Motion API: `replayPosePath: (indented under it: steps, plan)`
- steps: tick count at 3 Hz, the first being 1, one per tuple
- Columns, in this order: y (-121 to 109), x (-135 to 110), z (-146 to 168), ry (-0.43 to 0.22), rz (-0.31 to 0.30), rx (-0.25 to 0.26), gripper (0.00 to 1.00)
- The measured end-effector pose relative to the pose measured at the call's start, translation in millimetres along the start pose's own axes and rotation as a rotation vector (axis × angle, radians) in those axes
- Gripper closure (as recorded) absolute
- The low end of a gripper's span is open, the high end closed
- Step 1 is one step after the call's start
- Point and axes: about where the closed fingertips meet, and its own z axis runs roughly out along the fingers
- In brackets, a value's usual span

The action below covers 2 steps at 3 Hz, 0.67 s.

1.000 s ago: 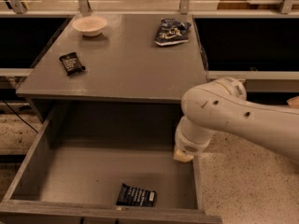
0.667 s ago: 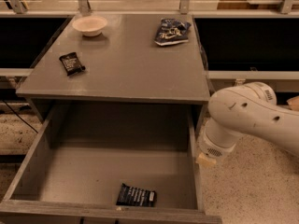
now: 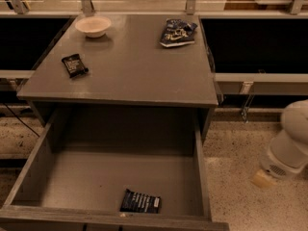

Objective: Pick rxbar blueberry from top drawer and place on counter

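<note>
The rxbar blueberry (image 3: 140, 202), a dark navy wrapper with white lettering, lies flat on the floor of the open top drawer (image 3: 86, 177), near its front wall and right of centre. The counter (image 3: 130, 71) is the grey tabletop above the drawer. My gripper is in view. Its white body with tan fingers shows at the right edge, over the speckled floor, apart from the drawer's right wall.
On the counter stand a white bowl (image 3: 93, 26) at the back left, a black bar wrapper (image 3: 74, 65) at the left and a blue-and-white snack bag (image 3: 176, 32) at the back right. A metal rail (image 3: 260, 77) runs to the right of the counter.
The white arm has swung to the right, from over the drawer's right wall out to the right edge of view above the floor. The bar has not moved.
</note>
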Motion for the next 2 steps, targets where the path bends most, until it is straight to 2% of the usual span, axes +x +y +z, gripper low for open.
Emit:
replayPosePath:
  steps: [1, 2]
  plan:
    - [-15.5, 45.9, 7.1, 0.015, 0.086, -0.036, 1.00]
    - [-16.6, 47.6, 7.7, 0.016, 0.090, -0.036, 0.82]
